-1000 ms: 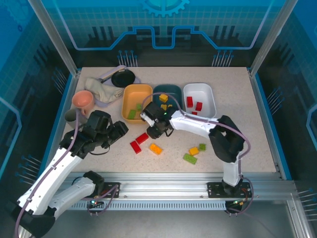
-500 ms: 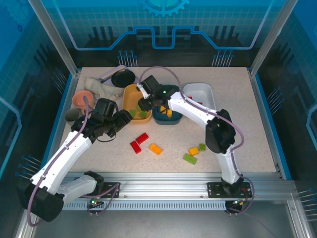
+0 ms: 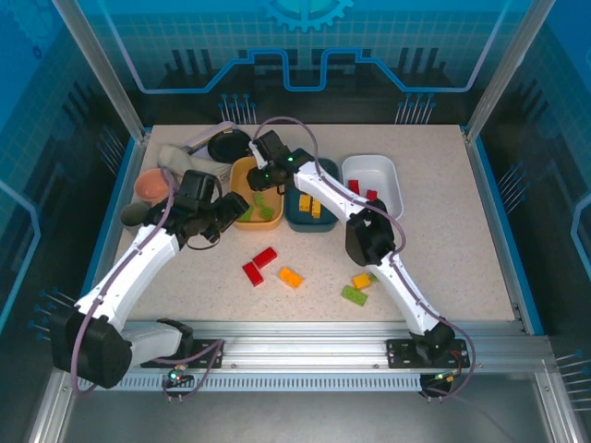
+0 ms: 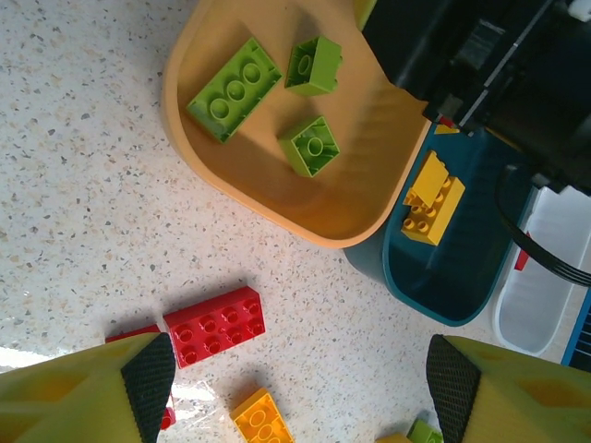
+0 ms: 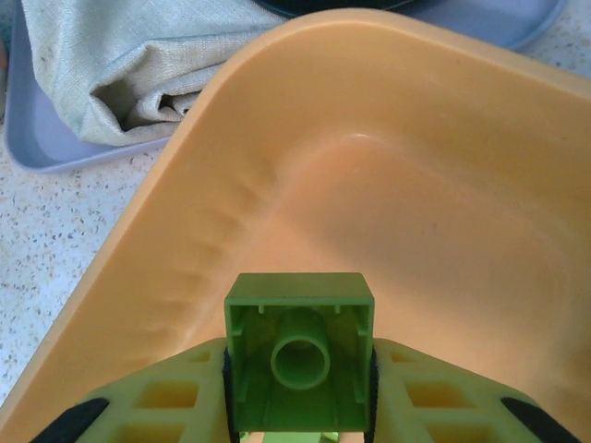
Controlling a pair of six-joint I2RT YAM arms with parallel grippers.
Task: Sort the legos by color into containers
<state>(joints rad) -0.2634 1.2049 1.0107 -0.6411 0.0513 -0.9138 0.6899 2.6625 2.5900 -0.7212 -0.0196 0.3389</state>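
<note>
So the left arm (image 3: 129, 277) runs up from its base at the near-left corner, forearm angled forward and right. The left gripper (image 3: 231, 210) at the end points right with its jaws spread wide; on the left wrist cam the dark fingertips (image 4: 148, 374) sit way out at the bottom corners. The right arm (image 3: 392, 272) is bent at the elbow mid-table and reaches far forward and left, and the right gripper (image 3: 263, 175) is tipped down, its fingers (image 5: 157, 406) clamped on either side of a green lego (image 5: 300, 351) whose hollow underside faces the wrist cam.
</note>
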